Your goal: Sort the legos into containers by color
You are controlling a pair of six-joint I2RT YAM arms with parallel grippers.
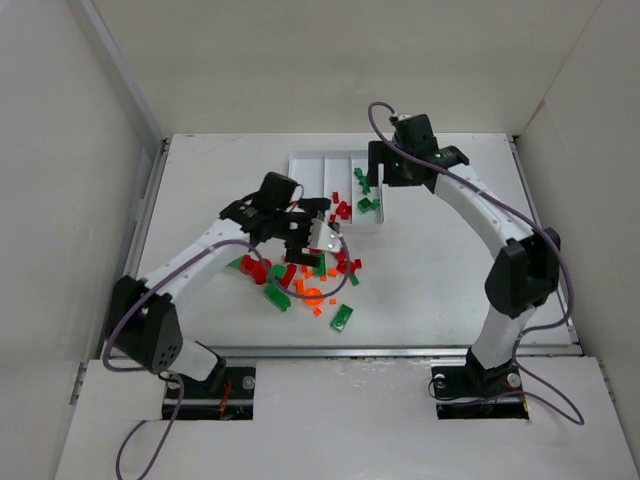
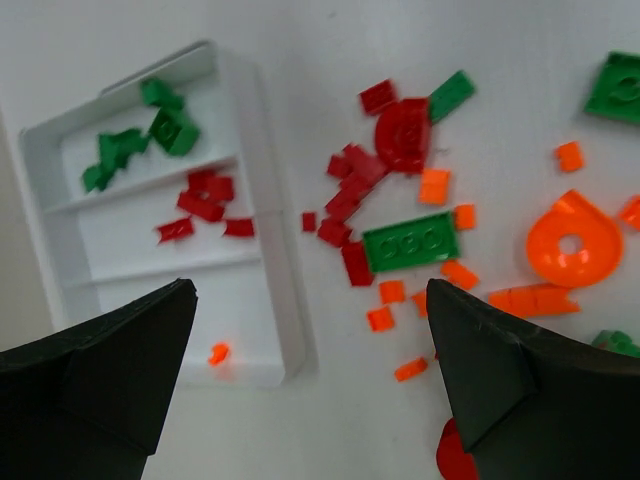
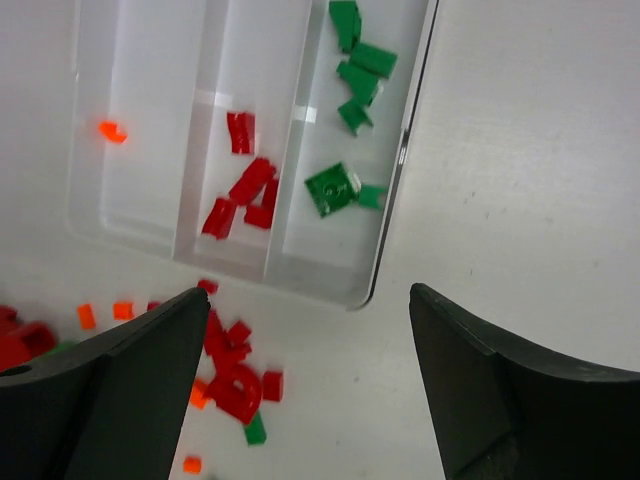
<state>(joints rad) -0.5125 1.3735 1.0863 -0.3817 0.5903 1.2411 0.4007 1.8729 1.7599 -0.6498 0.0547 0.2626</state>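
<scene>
Plastic, hard and light, likely slippery: pinch across flat sides, low. Nearest, scattered legos (image 1: 300, 275) on table (image 1: 450, 290), under wide-open, empty left gripper (image 1: 312, 232). Beyond, sorted ones in tray (image 1: 312, 165) by colour, below spread, empty right gripper (image 3: 310, 292).

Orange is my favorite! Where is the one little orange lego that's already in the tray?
In the right wrist view, the orange lego sits alone in the tray's left compartment, next to the middle compartment holding the red legos.
</scene>
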